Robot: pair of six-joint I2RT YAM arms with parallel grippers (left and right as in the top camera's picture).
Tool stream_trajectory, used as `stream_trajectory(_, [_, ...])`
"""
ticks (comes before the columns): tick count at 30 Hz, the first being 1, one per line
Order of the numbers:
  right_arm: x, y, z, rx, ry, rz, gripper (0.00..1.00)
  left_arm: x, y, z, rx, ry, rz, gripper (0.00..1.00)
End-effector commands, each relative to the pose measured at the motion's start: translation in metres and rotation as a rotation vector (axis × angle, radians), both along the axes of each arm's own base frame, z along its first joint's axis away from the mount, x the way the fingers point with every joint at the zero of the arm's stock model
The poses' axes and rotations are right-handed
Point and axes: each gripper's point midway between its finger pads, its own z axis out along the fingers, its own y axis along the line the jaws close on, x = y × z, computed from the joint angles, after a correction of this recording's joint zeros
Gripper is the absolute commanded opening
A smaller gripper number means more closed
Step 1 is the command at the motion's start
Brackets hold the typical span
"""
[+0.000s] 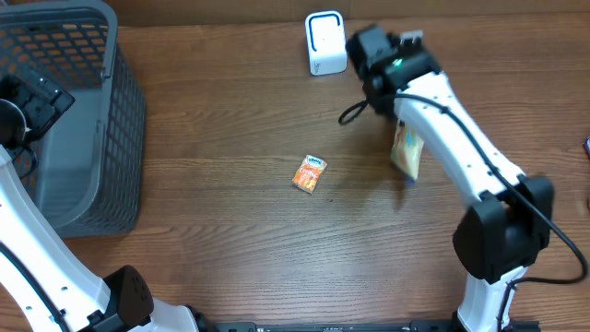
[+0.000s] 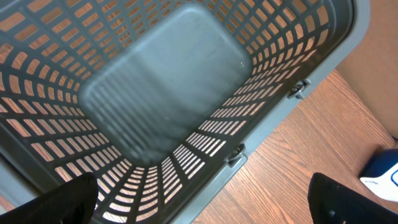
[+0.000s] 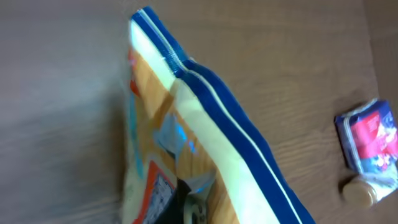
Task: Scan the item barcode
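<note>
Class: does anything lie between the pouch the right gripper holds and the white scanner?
Nothing visible on the table lies between pouch and scanner; the orange packet sits off to one side.

table (image 1: 230, 231): wood grain, smooth, faint sheen
basket (image 1: 124, 120): grey plastic lattice, matt
pouch (image 3: 199, 134): printed plastic film, glossy, creased
scanner (image 1: 324, 43): white plastic, smooth
</note>
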Motion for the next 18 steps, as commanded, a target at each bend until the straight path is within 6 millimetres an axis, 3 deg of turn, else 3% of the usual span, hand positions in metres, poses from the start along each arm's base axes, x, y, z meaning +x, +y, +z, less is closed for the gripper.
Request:
stream_trajectory(1, [-0.010,0.010,-0.009,-0.031,0.010,0.023,0.04,0.000,0.001,0.000,-0.008,-0.005,0.010,1.00])
stream_trajectory(5, [-0.021,0.054,-0.009,0.012,0.015,0.122,0.04,0.000,0.001,0.000,-0.008,-0.005,0.010,1.00])
stream_trajectory(9, [-0.042,0.117,-0.012,0.097,0.031,0.261,0.04,0.000,0.001,0.000,-0.008,-0.005,0.010,1.00])
stream_trajectory(10, [-0.050,0.135,-0.016,0.136,0.049,0.300,0.09,0.000,0.001,0.000,-0.008,-0.005,0.010,1.00])
stream_trajectory(13, [-0.076,0.182,-0.025,0.262,0.113,0.398,0.46,0.000,0.001,0.000,-0.008,-0.005,0.010,1.00])
stream_trajectory(15, [-0.087,0.208,-0.027,0.333,0.132,0.450,0.61,0.000,0.001,0.000,-0.008,-0.005,0.010,1.00])
stream_trajectory(17, [-0.093,0.226,-0.024,0.387,0.134,0.486,0.90,0.000,0.001,0.000,-0.008,-0.005,0.010,1.00])
stream_trajectory(18, [-0.095,0.231,-0.022,0.405,0.136,0.494,0.91,0.000,0.001,0.000,-0.008,-0.005,0.010,1.00])
